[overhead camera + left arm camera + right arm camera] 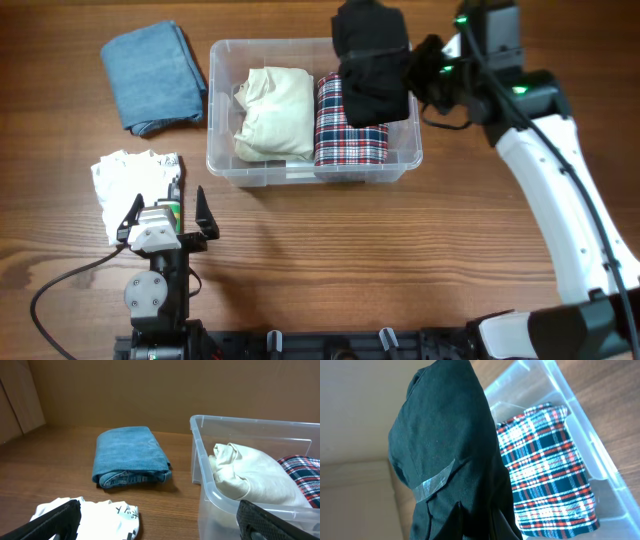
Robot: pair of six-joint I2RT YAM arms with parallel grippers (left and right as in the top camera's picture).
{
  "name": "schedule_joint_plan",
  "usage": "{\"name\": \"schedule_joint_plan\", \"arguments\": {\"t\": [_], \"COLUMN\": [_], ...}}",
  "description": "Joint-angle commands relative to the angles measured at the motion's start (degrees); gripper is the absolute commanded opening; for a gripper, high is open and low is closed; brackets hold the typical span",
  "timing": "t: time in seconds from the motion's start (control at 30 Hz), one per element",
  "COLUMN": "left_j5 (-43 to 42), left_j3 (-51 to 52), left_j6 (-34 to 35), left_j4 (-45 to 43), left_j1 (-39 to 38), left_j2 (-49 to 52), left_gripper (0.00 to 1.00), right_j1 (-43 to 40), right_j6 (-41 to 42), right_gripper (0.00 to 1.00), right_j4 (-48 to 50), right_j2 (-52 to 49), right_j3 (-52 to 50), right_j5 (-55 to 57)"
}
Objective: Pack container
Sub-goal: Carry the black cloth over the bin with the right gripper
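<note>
A clear plastic container (214,120) sits far-centre on the wooden counter (400,260), holding a cream folded cloth (272,112) and a plaid one (350,130). The right hand (418,72), clamped on a black garment (372,60), hangs it above the container's right end. Released here, the garment may drape over the rim. The left hand (167,200) rests wide open, near-left.

The black garment (450,450) hides the fingertips of the right hand (412,68), and the left wrist view crops the container (250,421).
</note>
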State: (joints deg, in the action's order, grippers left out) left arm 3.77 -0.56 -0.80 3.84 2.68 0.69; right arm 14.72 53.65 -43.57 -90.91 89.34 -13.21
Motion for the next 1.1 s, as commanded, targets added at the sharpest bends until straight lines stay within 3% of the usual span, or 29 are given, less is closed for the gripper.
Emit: {"name": "schedule_joint_plan", "arguments": {"t": [0.0,0.63,0.67,0.7,0.77,1.07], "left_j5": [0.3,0.3,0.3,0.3,0.3,0.3], "left_j3": [0.2,0.2,0.2,0.2,0.2,0.2], "left_j6": [-0.3,-0.3,-0.3,-0.3,-0.3,-0.3], "left_j4": [-0.1,-0.1,-0.1,-0.1,-0.1,-0.1], "left_j1": [-0.3,-0.3,-0.3,-0.3,-0.3,-0.3], "left_j2": [-0.5,-0.5,-0.5,-0.5,-0.5,-0.5], "left_gripper": [1.00,1.00,1.00,1.00,1.00,1.00], "right_j1": [1.0,1.1,1.1,1.1,1.1,1.1], "right_j6": [4.8,0.7,-0.1,-1.4,-3.0,-6.8], "right_gripper": [0.04,0.04,0.10,0.26,0.36,0.36], "right_j4": [0.4,4.5,4.5,4.3,4.0,0.5], "right_j2": [-3.1,-18.3,-18.3,-18.3,-18.3,-16.0], "right_j3": [-0.1,-0.1,-0.1,-0.1,-0.1,-0.1], "right_j5": [5.9,6.4,6.4,6.3,6.0,3.7]}}
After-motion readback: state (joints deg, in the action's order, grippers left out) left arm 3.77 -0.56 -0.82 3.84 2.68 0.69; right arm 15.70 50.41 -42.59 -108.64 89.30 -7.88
